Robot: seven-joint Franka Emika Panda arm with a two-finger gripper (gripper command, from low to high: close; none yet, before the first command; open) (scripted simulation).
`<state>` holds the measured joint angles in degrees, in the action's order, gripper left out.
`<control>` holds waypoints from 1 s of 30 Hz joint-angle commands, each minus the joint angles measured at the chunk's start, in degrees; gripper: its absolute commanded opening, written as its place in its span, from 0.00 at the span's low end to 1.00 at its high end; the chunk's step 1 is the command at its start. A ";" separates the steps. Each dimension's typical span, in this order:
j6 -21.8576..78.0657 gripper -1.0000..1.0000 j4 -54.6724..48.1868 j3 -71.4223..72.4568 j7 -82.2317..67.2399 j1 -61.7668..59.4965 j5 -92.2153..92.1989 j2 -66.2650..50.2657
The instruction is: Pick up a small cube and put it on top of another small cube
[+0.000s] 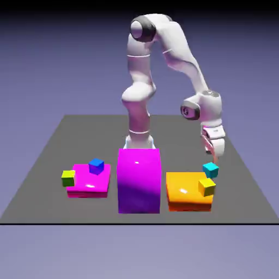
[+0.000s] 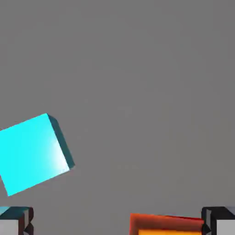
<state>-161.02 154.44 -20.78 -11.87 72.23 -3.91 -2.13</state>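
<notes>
The small cyan cube (image 1: pixel 211 170) rests on the grey table just behind the orange flat block (image 1: pixel 188 190), at that block's far right corner. My gripper (image 1: pixel 211 154) hovers a little above and behind the cube, pointing down. In the hand view the cyan cube (image 2: pixel 34 153) lies left of centre and outside the span of the fingers. My gripper (image 2: pixel 117 222) is open there, with bare table and a corner of the orange block between the two tips. A small yellow cube (image 1: pixel 206 187) sits on the orange block's right side, and a corner of the orange block (image 2: pixel 165 225) shows at the bottom edge.
A tall magenta block (image 1: pixel 139 180) stands in the middle of the table's front. Toward the exterior view's left, a flat magenta block (image 1: pixel 89 182) carries a dark blue cube (image 1: pixel 96 166), with a yellow-green cube (image 1: pixel 68 177) beside it.
</notes>
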 commanded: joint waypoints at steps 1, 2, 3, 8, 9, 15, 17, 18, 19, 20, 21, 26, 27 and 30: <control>0.38 0.50 -0.19 -0.61 -1.59 1.56 -0.11 -1.02; 0.76 0.50 -0.38 -1.22 -3.18 3.64 -0.23 -2.03; 1.14 0.50 -0.58 -1.83 -4.77 5.72 -0.34 -3.05; -1.46 0.50 -1.74 0.91 -10.19 6.38 -3.98 -9.04; -3.10 0.50 -2.15 2.83 -11.47 4.83 -5.69 -11.12; -8.85 0.00 -3.59 9.57 -15.93 -0.61 -11.70 -18.39; -5.57 0.00 -2.77 5.73 -13.38 2.49 -8.27 -14.24; -3.93 0.00 -2.36 3.80 -12.11 4.04 -6.56 -12.16; -2.29 0.00 -1.95 1.88 -10.84 5.59 -4.84 -10.09; -0.64 0.00 -1.54 -0.04 -9.56 7.15 -3.13 -8.01; 1.00 0.00 -1.13 -1.96 -8.29 8.70 -1.41 -5.94; 4.02 0.00 -3.65 2.31 -13.55 0.14 4.12 -4.87; 4.42 0.00 -4.49 3.95 -14.99 -1.93 5.22 -5.18; 5.60 0.00 -7.04 8.86 -19.32 -8.16 8.50 -6.12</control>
<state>-155.36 147.41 -11.92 -31.18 64.08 4.59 -8.26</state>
